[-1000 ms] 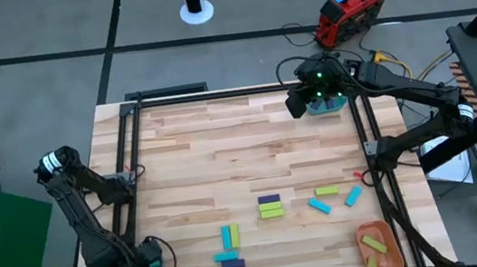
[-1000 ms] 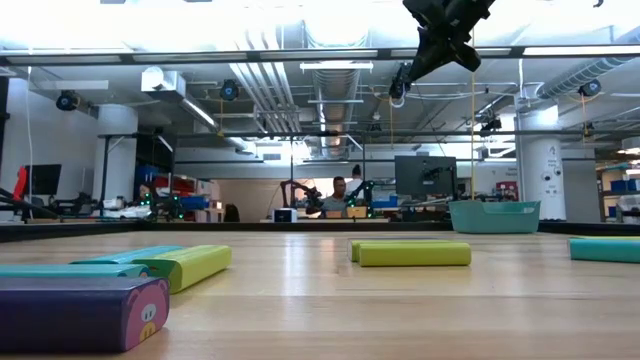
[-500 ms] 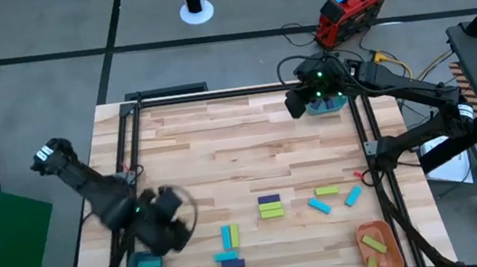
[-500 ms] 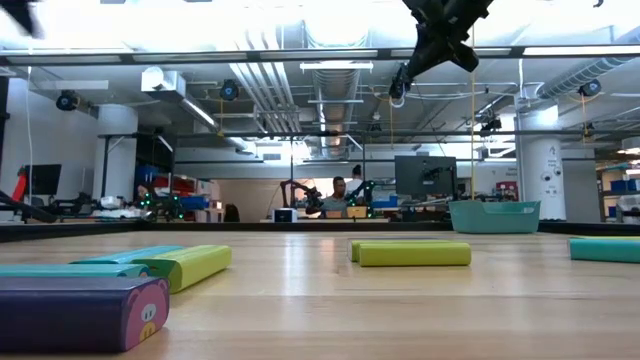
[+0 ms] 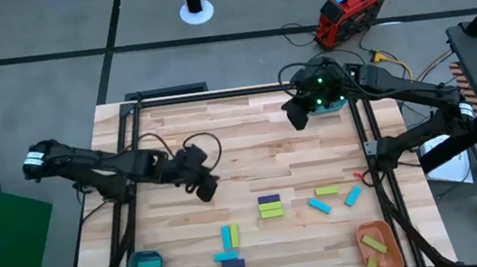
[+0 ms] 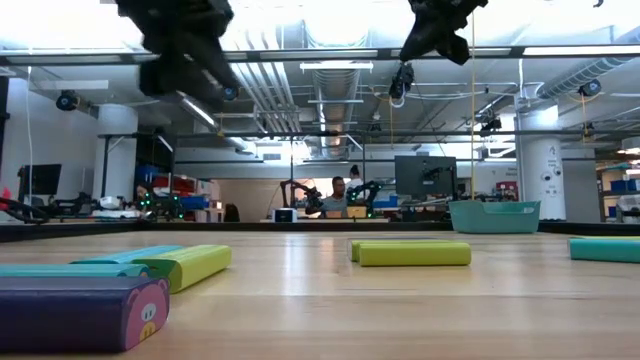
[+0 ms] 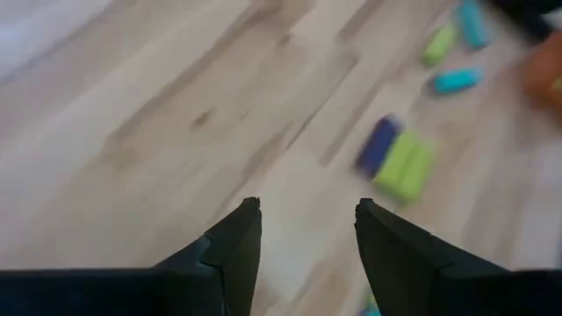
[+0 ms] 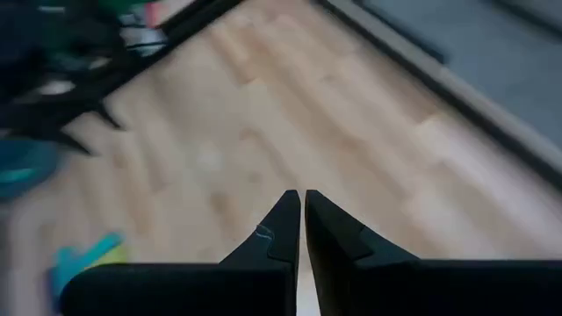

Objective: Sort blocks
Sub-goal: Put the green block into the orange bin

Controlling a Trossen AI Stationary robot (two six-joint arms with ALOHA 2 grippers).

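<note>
From above I see the light wooden tabletop (image 5: pixel 222 145) made of jointed planks, edged by a dark metal frame (image 5: pixel 131 110). It stands on a grey floor (image 5: pixel 33 95) crossed by dark lines. Beyond the far edge a white round base (image 5: pixel 197 12) carries a dark post, and a red and black case (image 5: pixel 351 8) lies among cables. A green panel (image 5: pixel 2 254) fills one corner. At table level I look into a large hall: exposed ducts (image 6: pixel 265 95) and strip lights under the ceiling, white columns (image 6: pixel 545 170), a monitor (image 6: pixel 424 176), and a seated person (image 6: pixel 339 194) far off.
</note>
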